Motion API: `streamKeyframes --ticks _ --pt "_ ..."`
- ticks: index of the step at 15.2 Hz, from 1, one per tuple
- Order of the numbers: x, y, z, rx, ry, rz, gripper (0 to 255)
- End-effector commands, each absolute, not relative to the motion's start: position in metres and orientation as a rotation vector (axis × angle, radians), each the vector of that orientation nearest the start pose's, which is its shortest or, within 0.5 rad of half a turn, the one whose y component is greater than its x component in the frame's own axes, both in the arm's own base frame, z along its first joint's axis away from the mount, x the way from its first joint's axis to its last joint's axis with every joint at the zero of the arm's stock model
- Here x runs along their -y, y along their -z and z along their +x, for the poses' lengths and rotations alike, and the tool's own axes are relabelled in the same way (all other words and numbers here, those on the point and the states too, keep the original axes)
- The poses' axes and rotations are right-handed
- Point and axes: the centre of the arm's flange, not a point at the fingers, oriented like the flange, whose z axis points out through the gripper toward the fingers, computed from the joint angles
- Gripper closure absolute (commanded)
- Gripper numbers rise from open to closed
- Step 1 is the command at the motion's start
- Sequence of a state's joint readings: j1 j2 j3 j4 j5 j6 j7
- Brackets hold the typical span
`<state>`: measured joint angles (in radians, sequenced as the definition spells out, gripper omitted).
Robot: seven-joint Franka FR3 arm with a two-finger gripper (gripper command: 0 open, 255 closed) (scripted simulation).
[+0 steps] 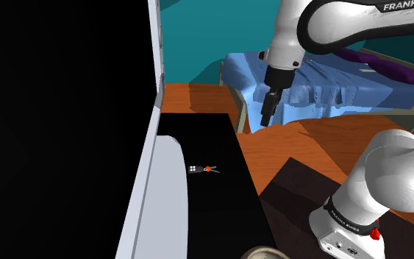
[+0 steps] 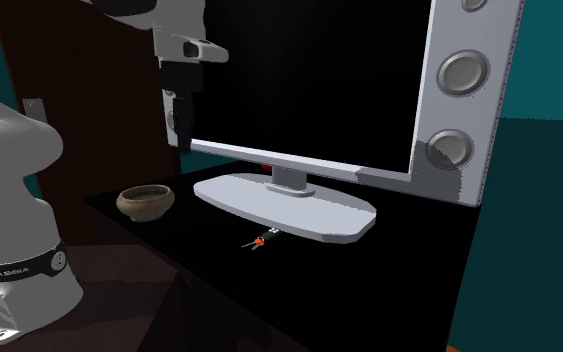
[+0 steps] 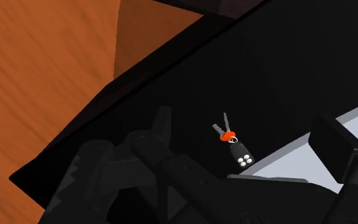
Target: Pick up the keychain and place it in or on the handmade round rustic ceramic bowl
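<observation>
In the shoulder view, the small keychain with black fob, orange ring and grey keys (image 1: 204,170) lies on the black table (image 1: 231,213), well below the all-black gripper (image 1: 268,112).

In the second exterior view, it lies toward the right of the gripper (image 2: 182,122).

In the wrist view, the gripper's fingers stand apart and empty, with the keychain (image 3: 233,145) roughly crosswise between them.

Black tabletop (image 2: 389,290) carries a monitor's grey base (image 2: 289,205), brown bowl (image 2: 146,201) and keychain (image 2: 259,240)
</observation>
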<state>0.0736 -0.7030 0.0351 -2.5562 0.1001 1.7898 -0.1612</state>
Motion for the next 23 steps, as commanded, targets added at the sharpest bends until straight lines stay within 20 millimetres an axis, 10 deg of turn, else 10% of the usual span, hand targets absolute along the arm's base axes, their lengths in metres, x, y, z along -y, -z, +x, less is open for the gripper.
streamKeyframes --ticks 1,23 --pt "-0.056 -0.465 0.341 0.407 -0.069 -3.045 0" --pt "-0.153 -0.251 0.448 0.849 0.112 -3.028 0"
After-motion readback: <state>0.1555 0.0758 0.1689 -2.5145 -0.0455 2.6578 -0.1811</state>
